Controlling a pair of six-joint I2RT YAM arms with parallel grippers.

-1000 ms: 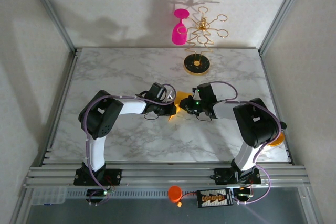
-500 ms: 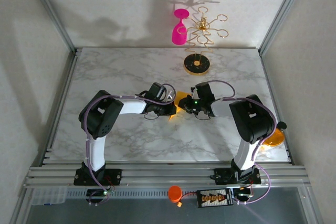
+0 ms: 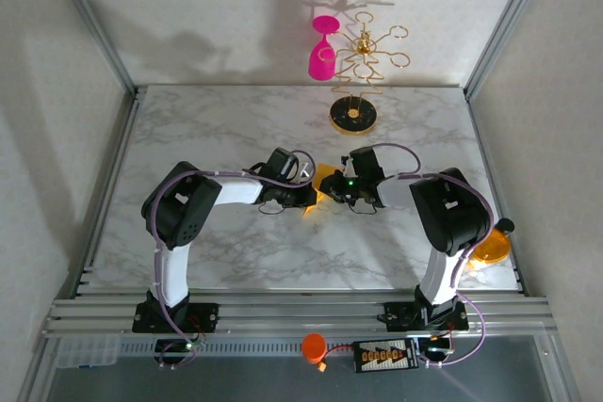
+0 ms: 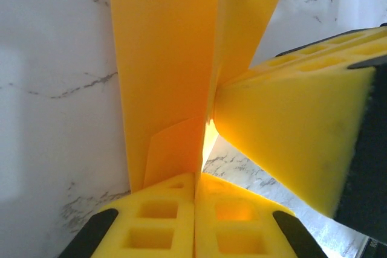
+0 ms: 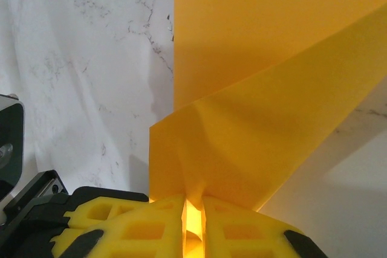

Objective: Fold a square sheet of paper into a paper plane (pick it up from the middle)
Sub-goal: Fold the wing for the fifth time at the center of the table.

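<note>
The orange-yellow sheet of paper [image 3: 326,177] is folded and creased, held up off the marble table [image 3: 236,120] between both grippers at mid-table. My left gripper [image 3: 311,197] is shut on its lower edge; in the left wrist view the paper [image 4: 163,58] rises from the closed yellow fingertips [image 4: 195,179] as two standing flaps. My right gripper [image 3: 338,192] is shut on the other side; in the right wrist view the paper [image 5: 260,89] fans out from a pinched fold at the fingertips [image 5: 193,200]. One right-gripper finger [image 4: 290,125] presses against the paper close beside my left fingers.
A gold stand [image 3: 353,117] sits at the back of the table, with a pink wine glass [image 3: 322,50] hanging on it. A round orange translucent disc [image 3: 489,249] lies at the right edge by the right arm. Marble shows bare on the left half.
The right arm has drawn in a little to the left, closing on the left gripper. The paper stays pinched between both; the left arm is still.
</note>
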